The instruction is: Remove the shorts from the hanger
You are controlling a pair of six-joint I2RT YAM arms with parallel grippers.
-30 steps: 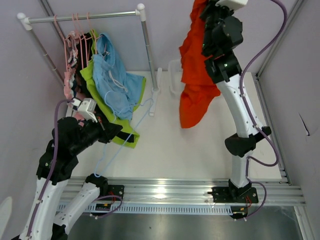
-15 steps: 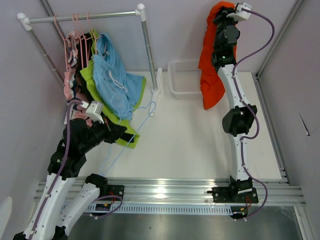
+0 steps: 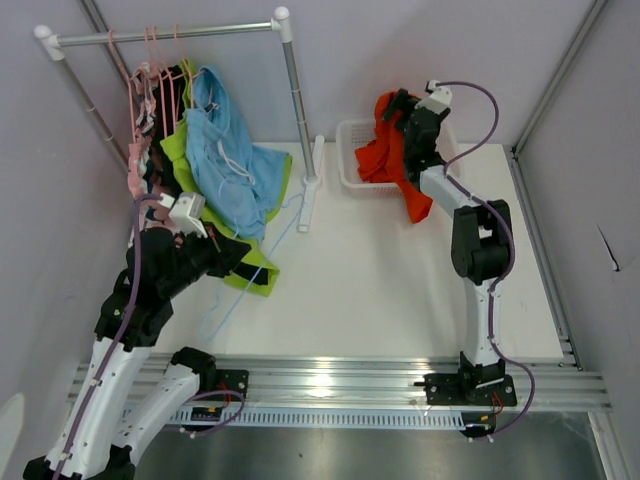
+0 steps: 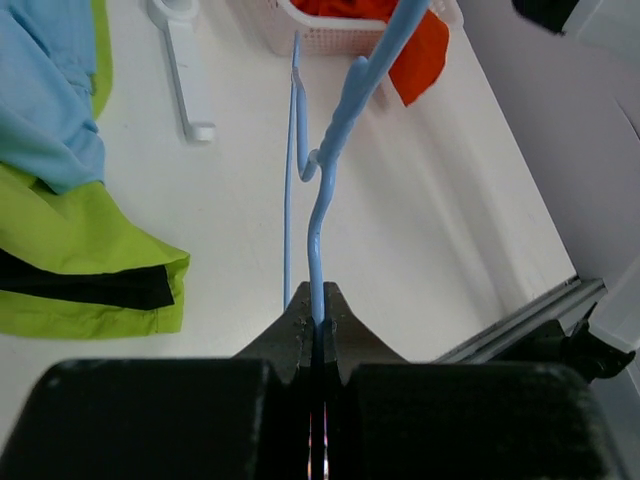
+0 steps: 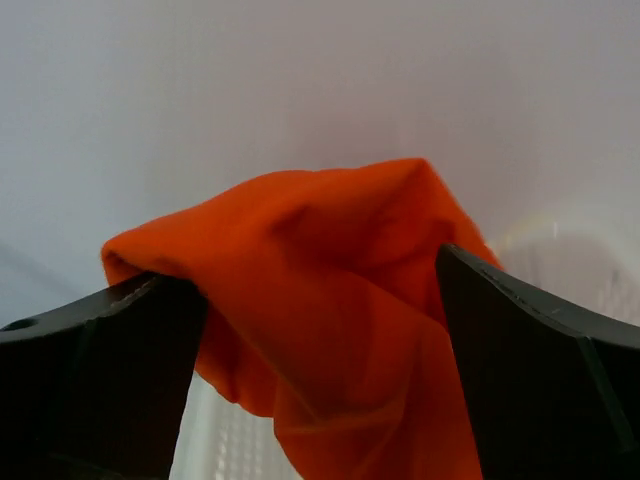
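Lowered from its high reach of half a second ago, the right arm now brings the orange shorts (image 3: 388, 158) onto the white basket (image 3: 349, 131), and the left arm has barely shifted. Nearest, the left gripper (image 4: 318, 306) is pinched tight on the lower bar of a bare light-blue hanger (image 4: 326, 190), which slants up and away over the white table (image 3: 380, 290). Just beyond it, the lime green shorts (image 3: 248, 268) with black trim trail onto the table. The light blue shorts (image 3: 225, 150) hang over them, and the pink shorts (image 3: 137, 170) hang at the left end of the metal rack (image 3: 170, 34). Farthest back, the right gripper (image 5: 320, 300) has its jaws spread wide. The orange cloth humps up between them and touches both, part lying in the basket and part spilling over its front rim.
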